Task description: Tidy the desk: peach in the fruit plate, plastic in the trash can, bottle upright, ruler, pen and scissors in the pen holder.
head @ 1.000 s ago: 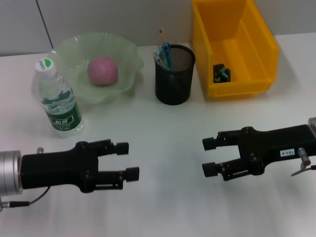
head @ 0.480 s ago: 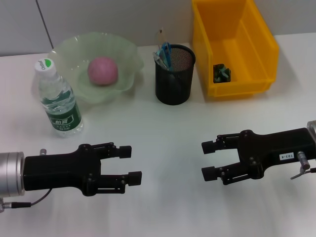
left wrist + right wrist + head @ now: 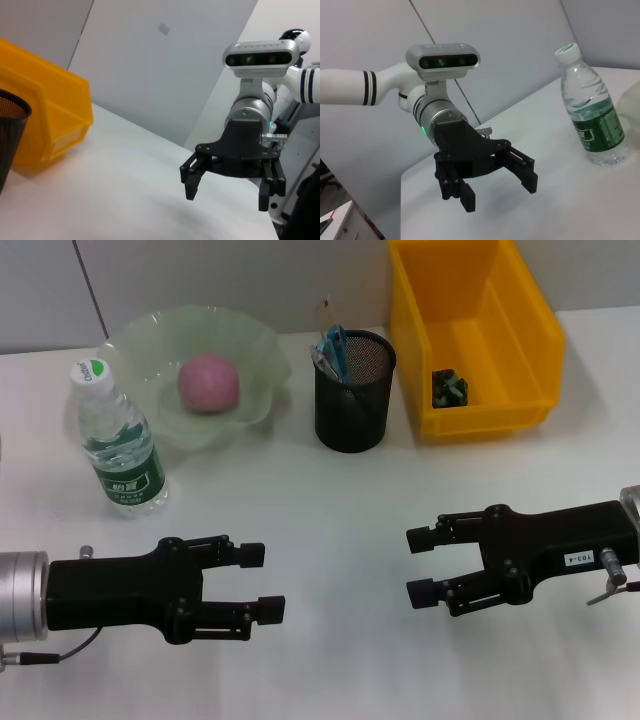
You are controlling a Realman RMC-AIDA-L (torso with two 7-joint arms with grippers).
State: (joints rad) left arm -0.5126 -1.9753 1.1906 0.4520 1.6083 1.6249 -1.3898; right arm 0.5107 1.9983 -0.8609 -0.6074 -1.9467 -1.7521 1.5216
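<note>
The pink peach (image 3: 208, 382) lies in the green fruit plate (image 3: 255, 350). The water bottle (image 3: 117, 440) stands upright beside the plate, and also shows in the right wrist view (image 3: 592, 115). The black mesh pen holder (image 3: 352, 400) holds the blue-handled scissors (image 3: 333, 343) and other thin items. The green plastic (image 3: 448, 388) lies in the yellow bin (image 3: 520, 300). My left gripper (image 3: 262, 582) is open and empty above the front left of the table. My right gripper (image 3: 419, 565) is open and empty at the front right. The two grippers face each other.
The white table (image 3: 330, 500) lies bare between the grippers and the objects at the back. The left wrist view shows my right gripper (image 3: 227, 192), the yellow bin (image 3: 45, 115) and the pen holder's rim (image 3: 10, 112). The right wrist view shows my left gripper (image 3: 500, 192).
Both grippers have drifted slightly toward the table's front edge, the left more than the right. They stay open and empty. The objects have not moved.
</note>
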